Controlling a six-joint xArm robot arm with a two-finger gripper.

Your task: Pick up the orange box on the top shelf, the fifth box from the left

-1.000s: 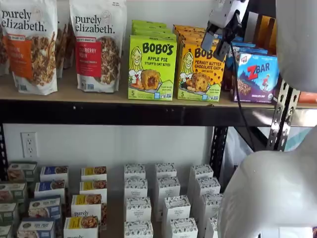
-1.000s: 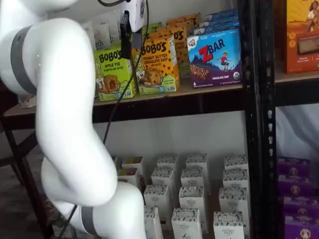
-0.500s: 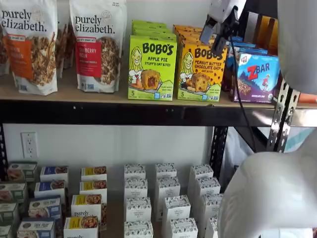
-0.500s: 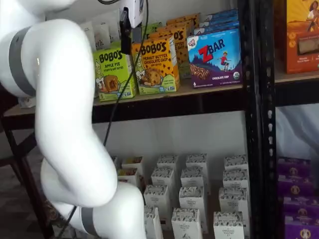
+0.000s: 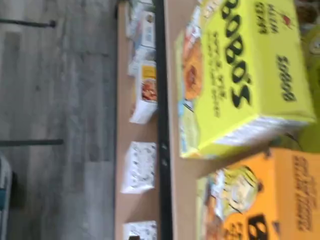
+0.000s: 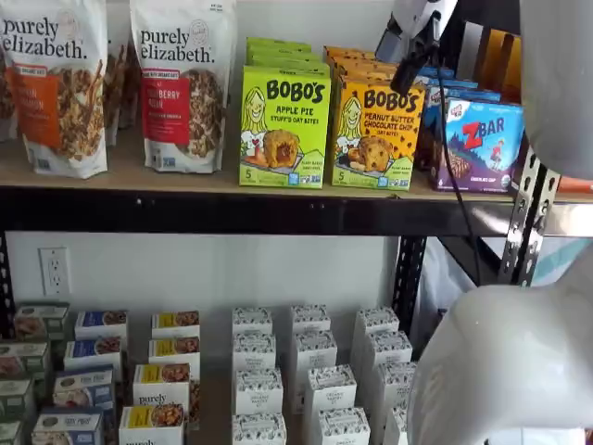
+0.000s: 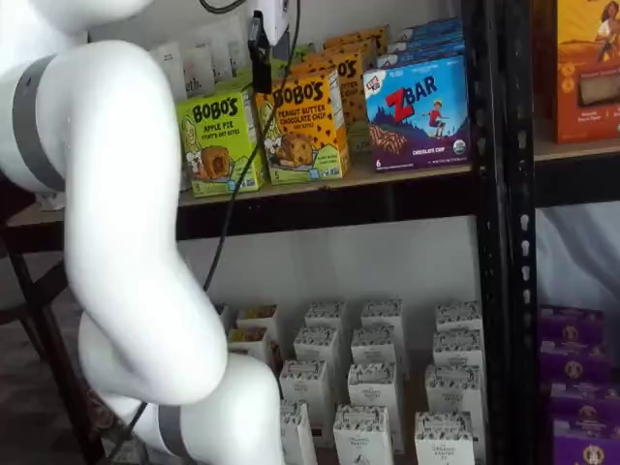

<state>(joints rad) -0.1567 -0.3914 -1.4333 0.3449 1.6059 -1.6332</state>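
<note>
Running wide to face stock outward, the top shelf is carrying the orange box upright at its front edge, between the lime Apple Pie carton and the ZBar carton. Hanging just above it, the fingers are wide open and holding nothing.

The Peanut Butter Chocolate Chip Bobo's carton is orange-yellow with dark dots; the Apple Pie carton lime-green; the ZBar carton blue-purple.
</note>
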